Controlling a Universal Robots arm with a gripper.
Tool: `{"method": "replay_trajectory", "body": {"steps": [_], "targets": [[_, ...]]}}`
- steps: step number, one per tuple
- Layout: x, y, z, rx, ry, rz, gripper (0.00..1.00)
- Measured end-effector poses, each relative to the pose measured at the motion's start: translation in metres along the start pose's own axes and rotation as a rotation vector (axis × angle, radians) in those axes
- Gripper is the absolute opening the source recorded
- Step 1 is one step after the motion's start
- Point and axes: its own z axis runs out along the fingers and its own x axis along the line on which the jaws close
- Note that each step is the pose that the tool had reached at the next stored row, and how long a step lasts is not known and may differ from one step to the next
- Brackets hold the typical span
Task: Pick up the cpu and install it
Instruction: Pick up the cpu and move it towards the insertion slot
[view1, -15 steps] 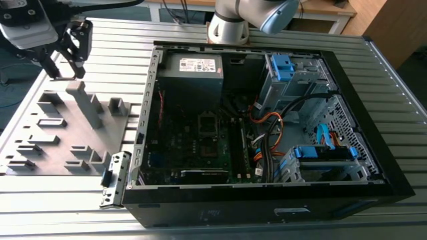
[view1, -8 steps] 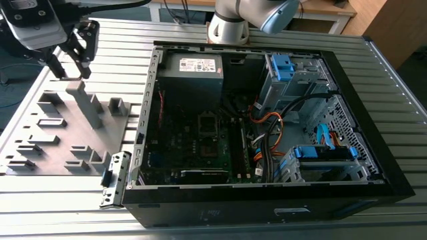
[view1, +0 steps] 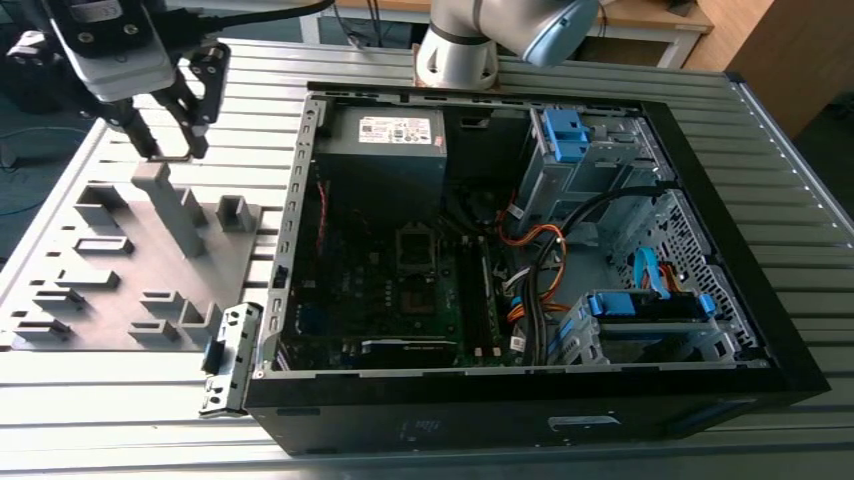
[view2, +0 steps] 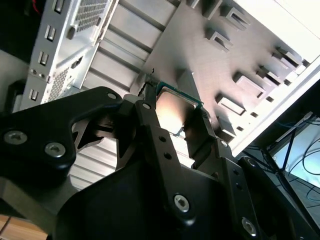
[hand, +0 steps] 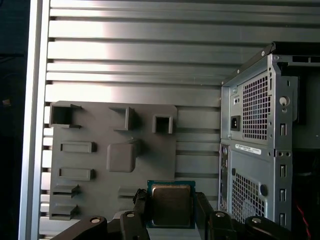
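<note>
- You'll find a white label (view1: 398, 128) on the power-supply box (view1: 380, 168) inside the computer case (view1: 787, 340); its print cannot be made out.
- On that case's rear panel, in the first wrist view, a white sticker (hand: 247, 149) is equally illegible.

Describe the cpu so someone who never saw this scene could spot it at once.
To the exterior view's left of the open computer case lies a grey fixture plate, and the gripper hangs over it. The cpu is the thin square chip clamped between its fingers: dull silver face, green rim, unlike the grey moulded blocks below.
</note>
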Motion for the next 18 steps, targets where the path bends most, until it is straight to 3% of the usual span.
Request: {"method": "replay_trajectory", "body": {"steps": [18], "targets": [[-0.0572, -0.0009, 0.0005, 0.0, 0.0001, 0.0, 0.47]]}}
